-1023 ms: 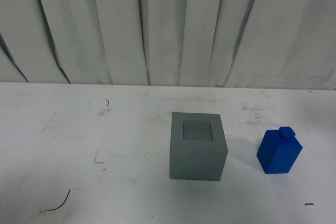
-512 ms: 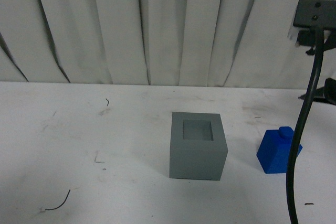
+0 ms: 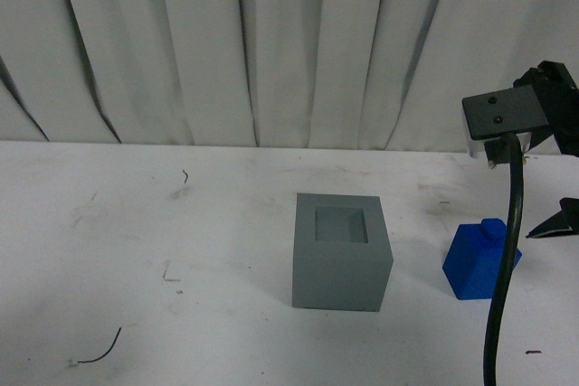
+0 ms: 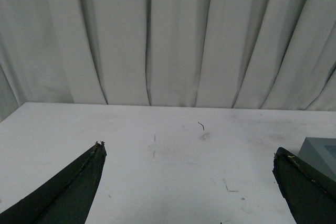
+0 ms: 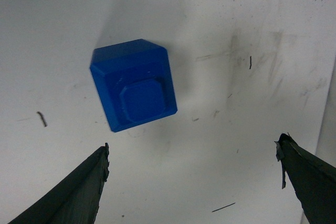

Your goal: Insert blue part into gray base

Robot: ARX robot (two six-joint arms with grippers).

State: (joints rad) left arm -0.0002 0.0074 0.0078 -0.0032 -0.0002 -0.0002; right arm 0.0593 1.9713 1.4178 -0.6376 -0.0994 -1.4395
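The gray base [image 3: 342, 264] stands on the white table near the middle, its square recess facing up and empty. Its corner shows at the edge of the left wrist view [image 4: 321, 153]. The blue part [image 3: 472, 267] stands upright to the right of the base, partly hidden by the right arm's black cable [image 3: 507, 250]. In the right wrist view the blue part [image 5: 134, 85] is seen from above, knob up. My right gripper [image 5: 191, 148] is open and empty, above the table just beside the blue part. My left gripper [image 4: 189, 150] is open and empty, away from both things.
The white table [image 3: 136, 223] has scuffs and thin wire scraps, one at the front left [image 3: 99, 350]. A pale curtain [image 3: 271, 42] hangs behind the table's far edge. The right arm's camera mount [image 3: 507, 115] hangs above the table's right side.
My right arm has come into the front view from the right and moved lower and left, over the blue part. Its cable now crosses the blue part. The base and blue part have not moved.
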